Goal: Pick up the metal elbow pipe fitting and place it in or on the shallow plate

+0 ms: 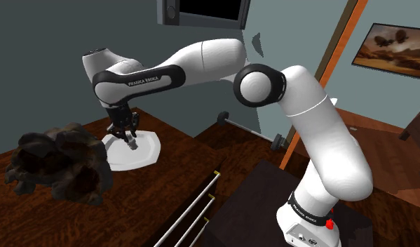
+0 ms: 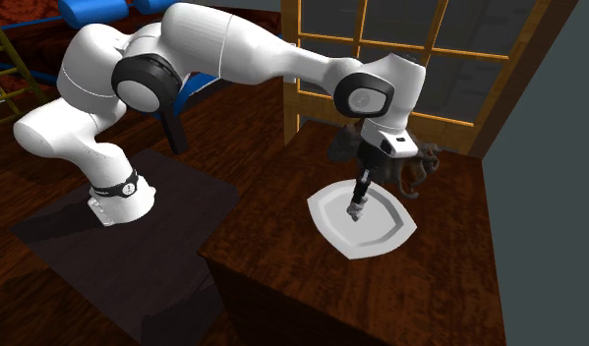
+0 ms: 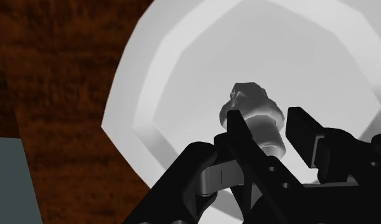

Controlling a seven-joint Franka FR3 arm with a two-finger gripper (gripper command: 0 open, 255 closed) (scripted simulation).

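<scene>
A white shallow plate (image 1: 151, 153) (image 2: 385, 234) (image 3: 182, 63) lies on a dark wooden cabinet top. My black gripper (image 1: 129, 137) (image 2: 359, 201) (image 3: 268, 127) points down over the plate's middle, shut on a small grey elbow pipe fitting (image 1: 133, 143) (image 2: 355, 210) (image 3: 252, 111). In the wrist view the fitting sits clasped between the two fingertips (image 3: 236, 124), its end sticking out toward the plate's floor. Whether the fitting touches the plate or hangs just above it, I cannot tell.
A dark lumpy object (image 1: 57, 165) (image 2: 422, 169) sits on the cabinet top right beside the plate. The cabinet's front has drawers with long bar handles (image 1: 194, 210). A lattice window (image 2: 381, 39) stands behind the cabinet. My stand (image 1: 306, 217) rests on a dark box.
</scene>
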